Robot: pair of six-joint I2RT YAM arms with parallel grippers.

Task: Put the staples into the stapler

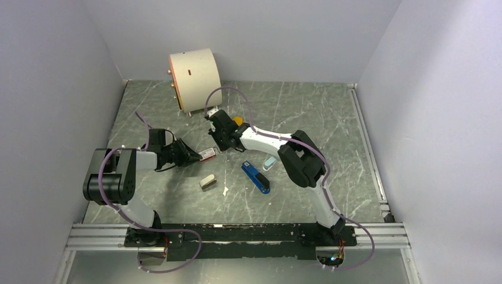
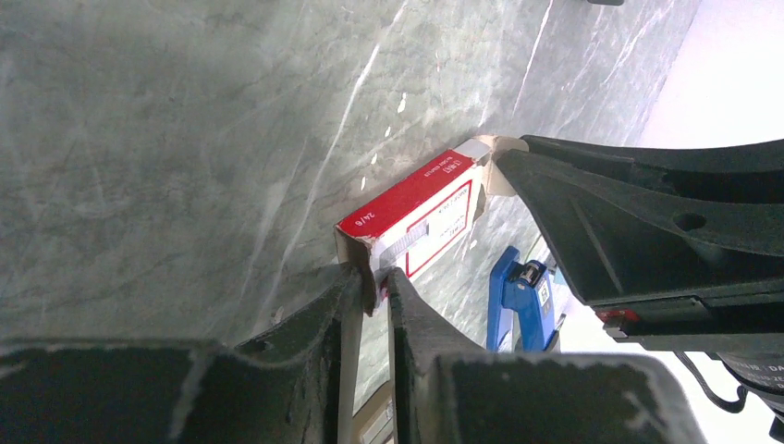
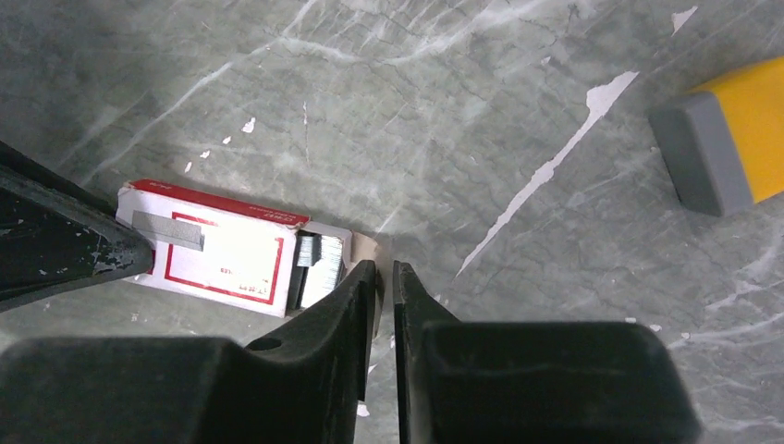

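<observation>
- The left tool point(image 2: 374, 277) clamps one end of the small red-and-white cardboard box point(image 3: 217, 250). The right tool point(image 3: 384, 277) is pinched together on its open end's flap. A pull could tear the flap and spill the silvery ribbed metal staples point(image 3: 319, 264) inside.
- The slim blue, black-gripped stapler point(image 1: 256, 177) lies unheld mid-table.
- The grey-green marbled table point(image 1: 331, 130) is scuffed, and the pale walls point(image 1: 266, 35) are plain.

Stapler point(image 1: 256, 177): slim, blue with a black end; lay flat and diagonal near the middle of the counter point(image 1: 331, 118), slightly toward its near edge.
Staples point(image 3: 317, 262): silvery ribbed strip, showing inside the open end of the red-and-white box point(image 3: 217, 250).
</observation>
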